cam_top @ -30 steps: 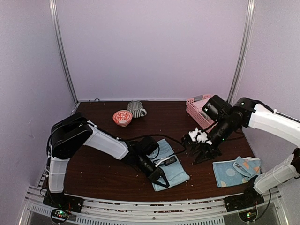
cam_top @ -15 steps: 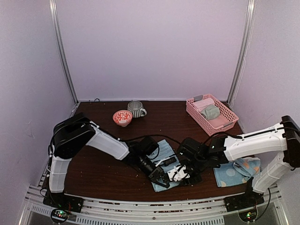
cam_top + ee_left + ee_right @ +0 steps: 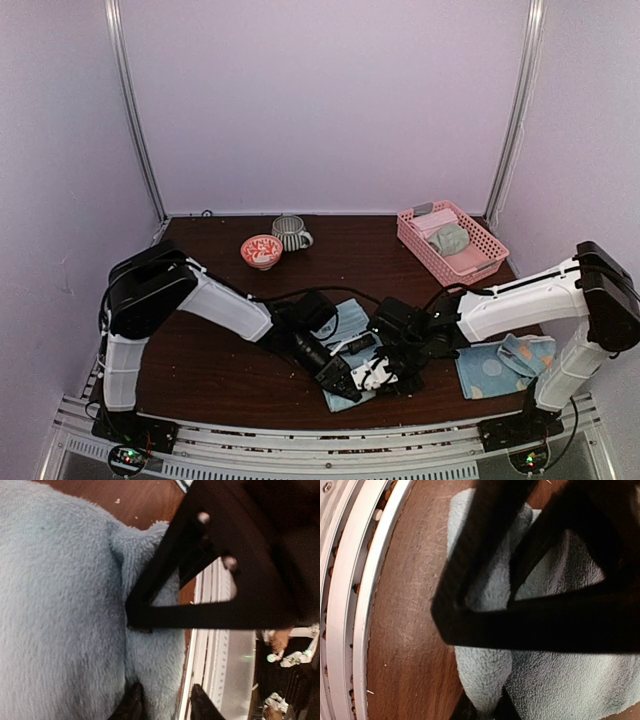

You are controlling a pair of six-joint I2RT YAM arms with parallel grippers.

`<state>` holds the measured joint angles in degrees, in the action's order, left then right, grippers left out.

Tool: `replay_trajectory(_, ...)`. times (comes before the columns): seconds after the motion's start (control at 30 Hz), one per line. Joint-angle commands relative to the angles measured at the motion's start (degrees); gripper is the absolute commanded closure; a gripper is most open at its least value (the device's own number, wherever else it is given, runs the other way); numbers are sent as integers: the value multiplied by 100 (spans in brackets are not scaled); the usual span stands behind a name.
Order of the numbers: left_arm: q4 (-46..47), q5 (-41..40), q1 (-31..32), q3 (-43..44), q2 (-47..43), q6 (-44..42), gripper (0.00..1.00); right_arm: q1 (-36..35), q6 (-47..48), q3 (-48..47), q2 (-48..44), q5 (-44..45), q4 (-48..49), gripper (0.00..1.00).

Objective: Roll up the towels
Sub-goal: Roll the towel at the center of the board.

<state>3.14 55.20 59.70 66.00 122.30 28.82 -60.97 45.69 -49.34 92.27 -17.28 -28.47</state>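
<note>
A plain light blue towel (image 3: 352, 338) lies flat at the front middle of the table. My left gripper (image 3: 340, 381) is at its near corner; in the left wrist view (image 3: 165, 707) its fingers straddle a raised fold of the towel (image 3: 60, 605) at the table's edge. My right gripper (image 3: 385, 376) is just beside it, and in the right wrist view (image 3: 482, 712) it pinches a fold of the same towel (image 3: 560, 680). A dotted blue towel (image 3: 505, 365), partly rolled, lies at the front right. A grey-green towel (image 3: 450, 238) and a pink one sit in the basket.
A pink lattice basket (image 3: 480, 262) stands at the back right. A red patterned bowl (image 3: 261, 251) and a striped mug (image 3: 290, 232) stand at the back middle. The metal front rail (image 3: 300, 450) runs right below both grippers. The two arms are close together.
My right arm came down to the plain towel's front edge and closed on a fold beside the left gripper. My left gripper barely moved.
</note>
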Motion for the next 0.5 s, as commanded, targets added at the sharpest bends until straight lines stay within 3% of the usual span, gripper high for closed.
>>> replay_trajectory(0.0,-494,-2448,17,-596,-1182,-916,61,388,80,-343,527,-1129,-1018,96)
replay_trajectory(0.17,394,-4096,39,-1697,-2766,-1125,56,1151,405,-1275,1590,-2259,-2232,96)
replay_trajectory(0.27,938,-4980,501,-2221,-3584,-1609,53,1599,848,-2036,2558,-2950,-3308,97)
replay_trajectory(0.37,623,-5871,1246,-1953,-3622,-2487,54,1873,1262,-2733,3430,-3327,-4359,98)
replay_trajectory(0.47,5,-5834,1572,-1249,-2983,-2966,57,2026,1330,-3248,4121,-3446,-4888,99)
